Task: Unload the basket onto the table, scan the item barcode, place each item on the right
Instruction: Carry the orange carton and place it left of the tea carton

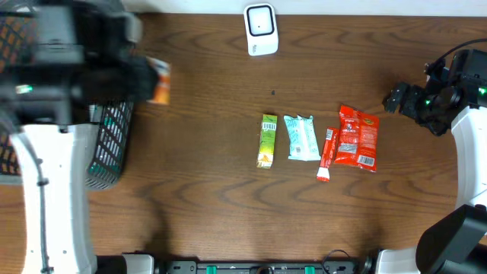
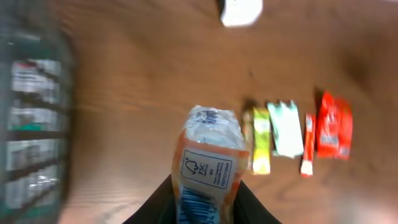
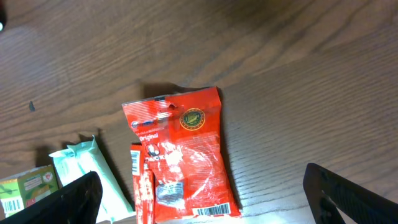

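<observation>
Left gripper [image 2: 203,209] clamps the orange packet [image 2: 208,163] aloft beside the basket [image 1: 108,156], well apart from the scanner [image 1: 260,29], so the scan is apparently not yet done; right gripper [image 3: 204,196] hangs with jaws wide apart.

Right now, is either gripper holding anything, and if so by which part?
The left gripper grips an orange-and-white packet by its barcode end. The right gripper is open and holds nothing.

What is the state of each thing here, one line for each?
left gripper: jaws closed on the orange packet
orange packet: held above the table, barcode showing
right gripper: jaws open, empty
green packet: lying flat
pale packet: lying flat
red stick: lying flat
red bag: lying flat
scanner: standing on the table
</observation>
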Robot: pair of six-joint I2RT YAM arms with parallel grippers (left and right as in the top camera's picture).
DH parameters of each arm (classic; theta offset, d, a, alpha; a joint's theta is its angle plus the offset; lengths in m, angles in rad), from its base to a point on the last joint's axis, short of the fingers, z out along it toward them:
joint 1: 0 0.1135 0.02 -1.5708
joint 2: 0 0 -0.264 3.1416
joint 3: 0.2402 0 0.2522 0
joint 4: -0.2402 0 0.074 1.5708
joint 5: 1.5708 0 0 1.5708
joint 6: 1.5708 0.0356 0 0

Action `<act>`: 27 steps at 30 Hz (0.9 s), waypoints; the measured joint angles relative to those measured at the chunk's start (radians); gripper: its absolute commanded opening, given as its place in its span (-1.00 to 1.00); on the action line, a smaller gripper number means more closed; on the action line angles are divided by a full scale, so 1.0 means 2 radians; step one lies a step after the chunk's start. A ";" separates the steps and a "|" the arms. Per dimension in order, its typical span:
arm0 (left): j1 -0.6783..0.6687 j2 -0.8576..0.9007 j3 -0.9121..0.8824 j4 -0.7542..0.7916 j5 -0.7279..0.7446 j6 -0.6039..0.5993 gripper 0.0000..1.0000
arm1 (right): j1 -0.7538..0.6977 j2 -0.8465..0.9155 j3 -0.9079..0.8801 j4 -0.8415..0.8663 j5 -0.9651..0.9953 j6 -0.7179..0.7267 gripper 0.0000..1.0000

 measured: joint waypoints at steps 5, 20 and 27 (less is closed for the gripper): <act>-0.097 0.002 -0.103 0.070 -0.031 -0.036 -0.49 | 0.000 0.000 0.000 0.000 0.000 0.000 0.99; -0.252 0.082 -0.388 0.337 -0.085 -0.173 -0.48 | 0.000 0.000 0.000 0.000 0.000 0.000 0.99; -0.280 0.146 -0.390 0.386 -0.116 -0.199 -0.36 | 0.000 0.000 0.000 0.000 0.000 0.000 0.98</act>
